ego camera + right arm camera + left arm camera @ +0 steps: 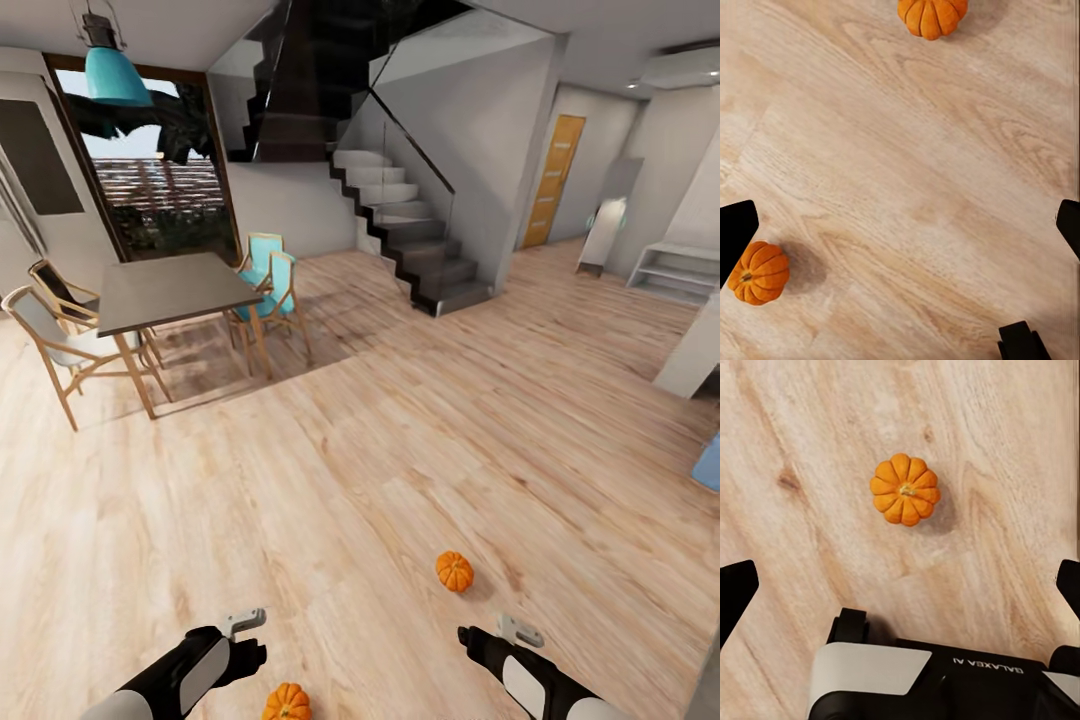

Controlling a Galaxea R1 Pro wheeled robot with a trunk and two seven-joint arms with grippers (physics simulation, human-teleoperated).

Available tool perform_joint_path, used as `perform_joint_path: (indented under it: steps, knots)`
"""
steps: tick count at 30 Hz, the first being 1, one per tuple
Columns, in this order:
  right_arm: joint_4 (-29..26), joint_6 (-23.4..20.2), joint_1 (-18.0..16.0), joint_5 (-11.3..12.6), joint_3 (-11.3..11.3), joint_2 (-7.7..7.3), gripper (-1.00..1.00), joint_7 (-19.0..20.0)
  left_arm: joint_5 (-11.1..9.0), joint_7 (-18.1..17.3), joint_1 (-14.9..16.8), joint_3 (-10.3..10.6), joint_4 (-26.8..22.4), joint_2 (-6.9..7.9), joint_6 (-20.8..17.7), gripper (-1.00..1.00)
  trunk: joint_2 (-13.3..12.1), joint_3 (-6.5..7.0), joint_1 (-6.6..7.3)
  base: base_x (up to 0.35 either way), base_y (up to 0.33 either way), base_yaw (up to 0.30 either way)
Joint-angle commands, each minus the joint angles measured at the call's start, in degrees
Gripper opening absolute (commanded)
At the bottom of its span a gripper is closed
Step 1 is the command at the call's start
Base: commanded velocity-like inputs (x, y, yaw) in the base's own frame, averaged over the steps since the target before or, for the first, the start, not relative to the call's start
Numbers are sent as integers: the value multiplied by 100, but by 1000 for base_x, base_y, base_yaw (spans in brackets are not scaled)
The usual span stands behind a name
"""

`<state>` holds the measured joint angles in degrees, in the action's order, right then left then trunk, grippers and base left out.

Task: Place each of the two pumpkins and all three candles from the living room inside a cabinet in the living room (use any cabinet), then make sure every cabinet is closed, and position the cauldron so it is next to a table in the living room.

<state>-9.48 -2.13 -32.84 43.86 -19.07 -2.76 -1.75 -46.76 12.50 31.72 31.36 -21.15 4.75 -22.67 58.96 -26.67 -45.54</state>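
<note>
Two small orange ribbed pumpkins lie on the wood floor. One pumpkin [454, 571] sits ahead of my right gripper [520, 630]. The other pumpkin [287, 703] rests close in, between my arms, just right of my left gripper [245, 621]. The left wrist view looks straight down on a pumpkin [904, 489], beyond the open left gripper [900, 589] and apart from it. The right gripper [900, 225] is open and empty over bare floor, with one pumpkin [932, 15] farther off and another pumpkin [759, 272] beside one fingertip [735, 229]. The candles, cabinet and cauldron are out of view.
A dark-topped dining table [170, 290] with wooden chairs [60, 350] stands at the far left under a teal lamp [115, 75]. A black staircase [400, 220] rises at the back, with an orange door [552, 180] and white shelving [675, 270] at the right. Wood floor [400, 430] spreads between.
</note>
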Motion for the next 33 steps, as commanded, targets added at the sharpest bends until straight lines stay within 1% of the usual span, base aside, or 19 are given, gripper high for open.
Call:
perform_joint_path:
  steps: [1,7,14,22,33]
  knots:
    - [-10,-21,-3,42,-44,-2,100,-18,-61,51,-1,45,-20,6,-18,100,4,-2,0,0,-24,-244]
    - [-11,-16,-3,35,-44,11,100,-27,-61,51,-2,39,-20,12,-18,100,4,4,0,66,-167,-64]
    - [-17,-18,-3,35,-44,13,100,-27,-61,51,1,41,-18,22,-13,100,4,5,0,171,-128,-3]
    - [-19,-19,-3,35,-44,14,100,-27,-61,51,1,42,-19,24,-9,100,4,5,0,190,-41,0]
    - [-19,-21,-3,31,-44,14,100,-27,-61,51,1,45,-13,20,27,100,4,5,0,86,-17,0]
